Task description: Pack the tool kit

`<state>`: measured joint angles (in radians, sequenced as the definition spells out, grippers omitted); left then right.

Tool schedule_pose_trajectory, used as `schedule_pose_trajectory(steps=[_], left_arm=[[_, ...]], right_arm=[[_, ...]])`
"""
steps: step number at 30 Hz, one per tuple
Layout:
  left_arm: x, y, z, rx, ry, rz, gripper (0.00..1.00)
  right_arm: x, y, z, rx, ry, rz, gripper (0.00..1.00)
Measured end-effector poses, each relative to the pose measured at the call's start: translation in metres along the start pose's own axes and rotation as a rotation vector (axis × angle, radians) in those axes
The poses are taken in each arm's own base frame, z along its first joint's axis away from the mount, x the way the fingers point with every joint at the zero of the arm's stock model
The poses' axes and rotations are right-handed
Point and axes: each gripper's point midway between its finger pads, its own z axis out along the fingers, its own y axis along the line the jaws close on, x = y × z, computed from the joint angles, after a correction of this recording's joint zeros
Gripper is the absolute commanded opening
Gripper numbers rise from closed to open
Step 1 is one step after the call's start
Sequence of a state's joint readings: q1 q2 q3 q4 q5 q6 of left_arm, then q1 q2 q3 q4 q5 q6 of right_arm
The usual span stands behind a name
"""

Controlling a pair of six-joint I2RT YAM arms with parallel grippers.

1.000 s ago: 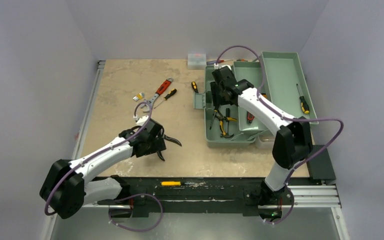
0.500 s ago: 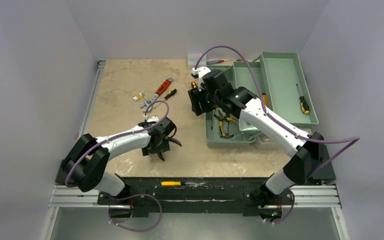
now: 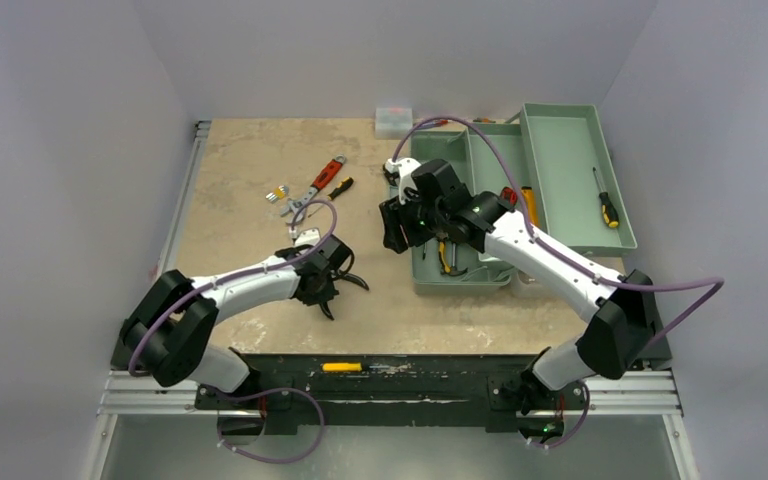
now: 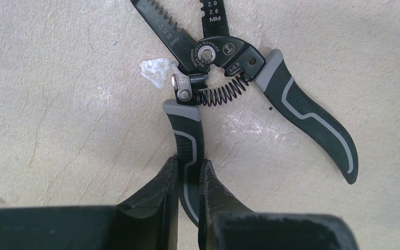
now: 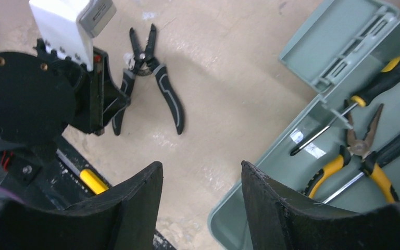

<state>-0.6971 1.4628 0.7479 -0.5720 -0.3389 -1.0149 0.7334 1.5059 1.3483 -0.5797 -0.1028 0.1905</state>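
Note:
A black-and-grey wire stripper lies on the table with its handles spread. My left gripper is shut on its left handle, one finger on each side. In the top view this is the left gripper near the table's front. The sage-green toolbox stands open at the right, with yellow-handled pliers and a black-handled screwdriver inside. My right gripper is open and holds nothing. It hovers over the box's left rim and looks toward the stripper.
A green tray to the right of the box holds a yellow-and-black screwdriver. On the table lie a red-handled wrench, a small screwdriver and small yellow bits. A small white box sits at the back edge.
My left gripper has closed onto the stripper's handle. The right arm swung left out of the toolbox to its left rim, then moved slightly nearer.

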Motion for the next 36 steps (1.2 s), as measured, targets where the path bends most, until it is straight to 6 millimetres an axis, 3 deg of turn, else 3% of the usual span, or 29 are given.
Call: schedule_pose_trajectory(steps=[12,18,24,36], left_arm=[[0.005,-0.003,-0.007,0.16,-0.054,-0.034,0.0],[0.011,0.0,-0.011,0.226,-0.066,-0.038,0.0],[0.015,0.0,-0.013,0.265,-0.072,-0.039,0.0],[0.018,-0.001,-0.016,0.344,-0.103,-0.04,0.0]], right_arm=[[0.03,0.041,0.004,-0.212,0.071,0.064,0.64],[0.053,0.06,0.042,-0.224,0.181,0.098,0.61],[0.078,0.06,0.076,-0.187,0.286,0.156,0.6],[0.095,0.066,0.107,-0.185,0.349,0.201,0.56]])
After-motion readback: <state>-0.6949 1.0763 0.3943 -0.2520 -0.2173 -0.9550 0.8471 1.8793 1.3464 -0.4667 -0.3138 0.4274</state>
